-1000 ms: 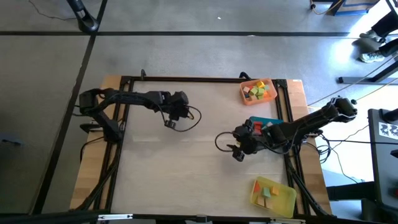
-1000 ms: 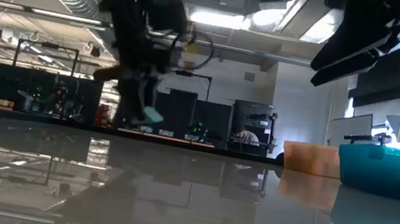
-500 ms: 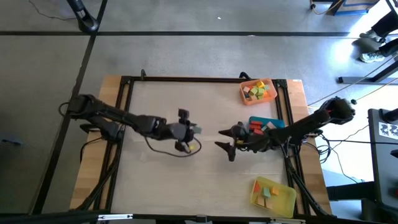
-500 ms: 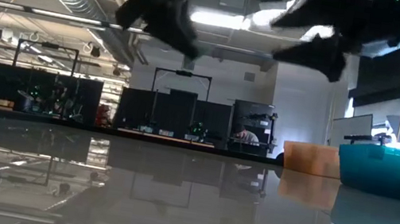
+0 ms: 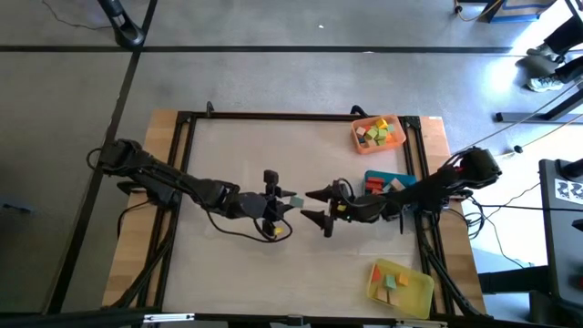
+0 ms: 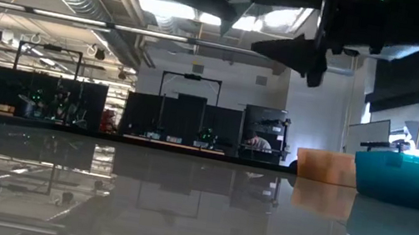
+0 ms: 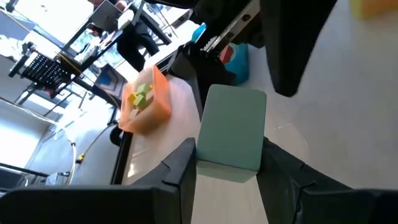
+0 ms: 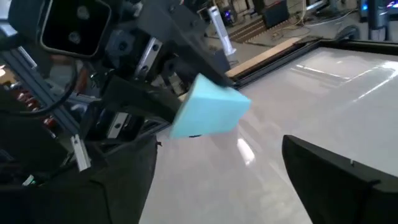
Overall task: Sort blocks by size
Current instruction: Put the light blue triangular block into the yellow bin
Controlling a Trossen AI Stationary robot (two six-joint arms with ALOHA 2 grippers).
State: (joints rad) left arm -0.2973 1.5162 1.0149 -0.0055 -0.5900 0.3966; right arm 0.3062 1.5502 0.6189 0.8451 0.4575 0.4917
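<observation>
- Left hand [image 5: 284, 202] grips a teal block [image 7: 231, 127] above mid-bench.
- Right hand [image 5: 316, 206] faces it, fingers spread, empty, ready to receive.
- Orange [image 5: 362, 144], blue [image 5: 381, 175] and yellow trays [image 5: 417, 296] already hold blocks; this block looks last.

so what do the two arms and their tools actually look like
Both arms are dark, nearly black, slim and jointed, mounted at the table's side edges. Each carries a thin black cable that loops loosely near the wrist. The left tool and right tool each end in two dark fingers, tapering to points on the right one. A small yellow marking shows under the left wrist.
</observation>
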